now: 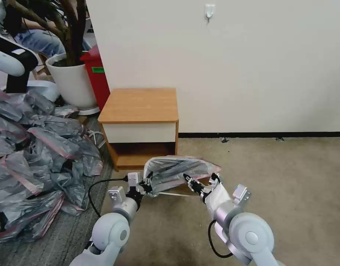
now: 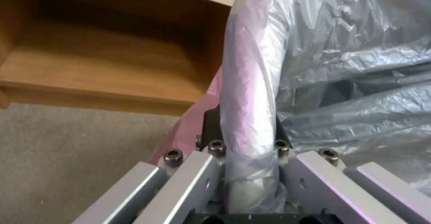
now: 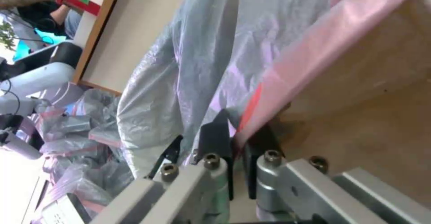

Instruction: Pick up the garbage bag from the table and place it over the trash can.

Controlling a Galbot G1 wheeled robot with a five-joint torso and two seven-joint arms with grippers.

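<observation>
The garbage bag [image 1: 177, 170], crinkly grey with a pink band, is stretched wide between my two grippers, low in front of the table [image 1: 140, 105]. My left gripper [image 1: 147, 184] holds its left side; in the left wrist view its fingers [image 2: 211, 124] clamp bag film [image 2: 350, 65] wrapped over a rounded edge. My right gripper [image 1: 188, 180] is shut on the pink band [image 3: 287, 65]. The trash can [image 1: 177, 193] sits under the bag, mostly covered; its beige wall [image 3: 382, 96] shows beside the right fingers [image 3: 218, 136].
A big heap of similar grey bags [image 1: 33, 159] covers the floor at my left. Behind it stand a white plant pot [image 1: 71, 79] and a tall red bin [image 1: 97, 75]. The wall runs behind the table. Open carpet [image 1: 288, 177] lies to the right.
</observation>
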